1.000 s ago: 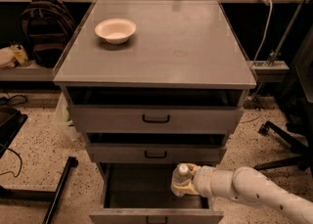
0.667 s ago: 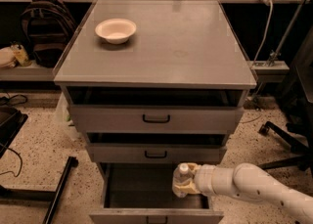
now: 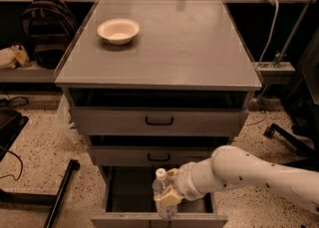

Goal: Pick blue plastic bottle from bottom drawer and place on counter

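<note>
Showing, in the camera view, the gripper (image 3: 169, 187) reaching from the right into the open bottom drawer (image 3: 124, 197), its fingers pinched on the blue plastic bottle (image 3: 159, 183). The bottle stands upright, long axis vertical, white cap uppermost, just beyond the gripper on the side away from the arm. The counter (image 3: 169, 48) lies above and behind the gripper, past two shallower drawers; a bowl (image 3: 118, 30) sits toward its far left. The likely next move is up, then back.
</note>
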`<state>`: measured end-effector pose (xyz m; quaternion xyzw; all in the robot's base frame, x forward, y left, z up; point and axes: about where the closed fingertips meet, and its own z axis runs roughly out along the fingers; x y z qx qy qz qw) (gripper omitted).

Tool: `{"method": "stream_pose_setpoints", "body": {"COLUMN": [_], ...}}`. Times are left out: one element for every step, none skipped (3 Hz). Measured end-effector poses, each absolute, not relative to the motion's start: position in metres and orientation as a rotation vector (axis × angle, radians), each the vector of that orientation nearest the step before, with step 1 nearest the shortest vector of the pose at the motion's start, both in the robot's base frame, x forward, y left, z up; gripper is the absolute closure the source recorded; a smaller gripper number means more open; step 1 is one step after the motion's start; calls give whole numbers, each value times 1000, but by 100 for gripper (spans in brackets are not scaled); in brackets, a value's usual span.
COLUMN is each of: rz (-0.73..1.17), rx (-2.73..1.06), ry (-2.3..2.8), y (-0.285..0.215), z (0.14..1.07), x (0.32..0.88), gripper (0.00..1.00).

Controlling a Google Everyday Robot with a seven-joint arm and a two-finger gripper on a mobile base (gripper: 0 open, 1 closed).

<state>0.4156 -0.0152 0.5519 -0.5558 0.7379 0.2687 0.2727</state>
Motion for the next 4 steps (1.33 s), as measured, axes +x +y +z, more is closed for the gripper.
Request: {"method": "stream_pose_setpoints", "body": {"rz": [788, 744, 738, 741], "rx": [-1604, -1627, -1621, -1542], "ry": [2035, 2079, 2077, 2084], "y": [38, 38, 38, 18], "z": [611, 634, 633, 650], "x": [363, 354, 356, 369], "gripper": [100, 100, 100, 100]}}
